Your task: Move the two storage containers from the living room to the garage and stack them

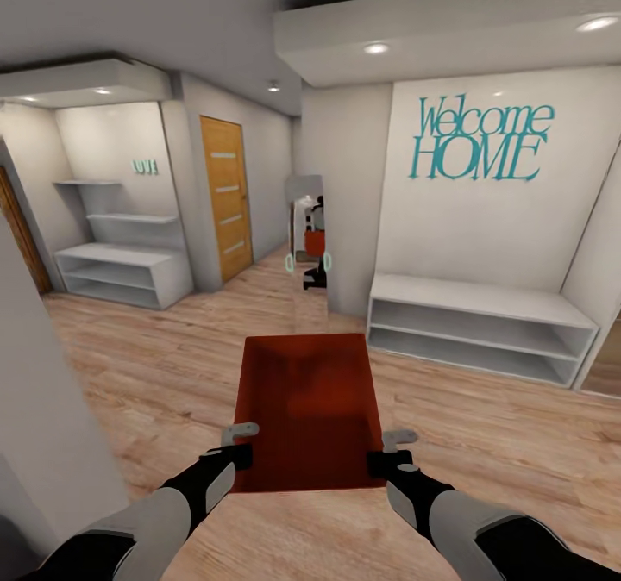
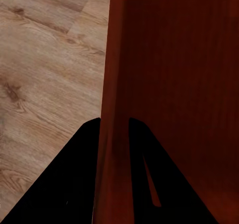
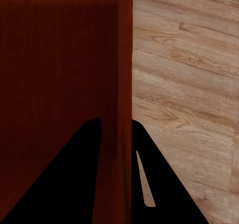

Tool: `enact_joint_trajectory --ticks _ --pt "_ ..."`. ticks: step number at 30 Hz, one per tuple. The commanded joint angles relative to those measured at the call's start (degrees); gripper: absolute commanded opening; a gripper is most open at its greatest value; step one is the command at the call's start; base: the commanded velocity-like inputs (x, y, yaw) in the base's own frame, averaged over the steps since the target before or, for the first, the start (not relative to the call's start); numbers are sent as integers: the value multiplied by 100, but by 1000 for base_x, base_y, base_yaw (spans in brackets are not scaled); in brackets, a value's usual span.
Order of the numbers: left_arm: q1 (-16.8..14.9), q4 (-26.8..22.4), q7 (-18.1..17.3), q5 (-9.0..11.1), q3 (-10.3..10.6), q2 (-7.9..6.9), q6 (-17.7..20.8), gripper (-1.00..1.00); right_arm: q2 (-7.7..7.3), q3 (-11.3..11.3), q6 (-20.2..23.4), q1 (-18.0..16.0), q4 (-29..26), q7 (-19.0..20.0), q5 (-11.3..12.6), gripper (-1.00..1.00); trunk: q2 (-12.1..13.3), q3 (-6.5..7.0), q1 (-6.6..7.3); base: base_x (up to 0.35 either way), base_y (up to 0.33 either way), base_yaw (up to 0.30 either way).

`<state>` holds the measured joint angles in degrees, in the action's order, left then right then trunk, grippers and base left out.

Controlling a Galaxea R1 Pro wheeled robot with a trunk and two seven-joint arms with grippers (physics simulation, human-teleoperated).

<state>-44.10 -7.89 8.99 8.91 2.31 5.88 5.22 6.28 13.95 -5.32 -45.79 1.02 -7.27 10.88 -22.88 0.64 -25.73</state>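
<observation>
Hallway with light wood plank floor (image 1: pixel 155 374) and white walls; "Welcome HOME" lettering (image 1: pixel 481 141) above a low white shelf unit (image 1: pixel 479 327), a wooden door (image 1: pixel 226 195) further left. One red-orange storage container (image 1: pixel 309 409) carried off the floor, open top up, between both arms. Left pincer (image 1: pixel 237 447) pinching the container's left wall (image 2: pixel 112 109), a finger on each face. Right pincer (image 1: pixel 390 452) pinching the right wall (image 3: pixel 125 84) likewise. Mirror (image 1: pixel 309 234) down the corridor reflects the robot.
</observation>
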Motion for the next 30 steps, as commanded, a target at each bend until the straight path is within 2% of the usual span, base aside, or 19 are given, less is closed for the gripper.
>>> enact_joint_trajectory --ticks 1,8,30 --pt "-2 -28 253 -65 -161 -169 -162 -100 2 -164 -13 0 13 41 19 -100 -4 -2 -5 324 0 236" --pt "-2 -36 253 -65 -161 -169 -162 -100 -3 -164 -13 0 13 41 19 -100 -4 -2 -5 324 0 243" --pt "-2 -37 253 -65 -161 -167 -162 -100 -4 -164 -13 0 13 41 19 -100 -4 -2 -5 324 0 9"
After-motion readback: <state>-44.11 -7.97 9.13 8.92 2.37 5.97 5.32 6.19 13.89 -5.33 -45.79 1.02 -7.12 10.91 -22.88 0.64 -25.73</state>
